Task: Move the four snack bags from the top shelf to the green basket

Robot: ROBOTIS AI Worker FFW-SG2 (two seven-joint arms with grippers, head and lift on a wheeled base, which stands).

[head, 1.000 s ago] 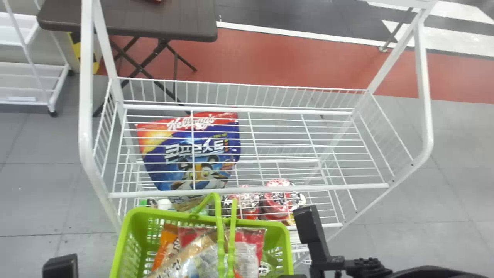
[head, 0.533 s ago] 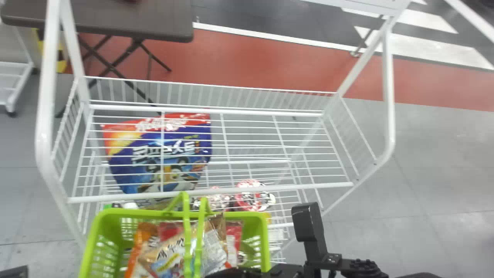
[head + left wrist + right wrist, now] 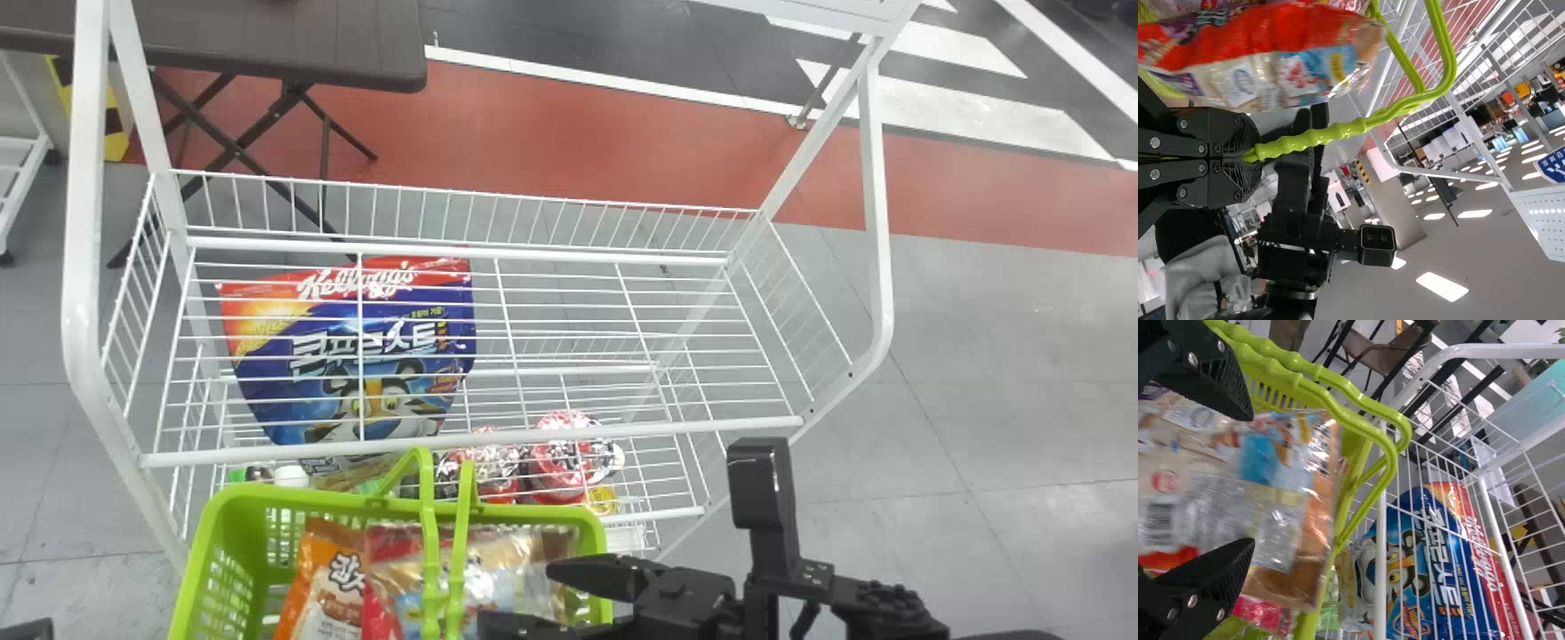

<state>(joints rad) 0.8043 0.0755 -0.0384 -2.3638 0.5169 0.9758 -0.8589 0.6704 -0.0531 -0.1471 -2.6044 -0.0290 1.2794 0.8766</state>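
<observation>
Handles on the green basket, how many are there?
2. In the head view they run side by side over the green basket: a left handle and a right handle. The left claw grips their wavy part. Neither handle is hidden.

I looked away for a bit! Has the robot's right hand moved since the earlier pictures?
Yes. Against the white rack in the head view, the right hand has moved to the right.
</observation>
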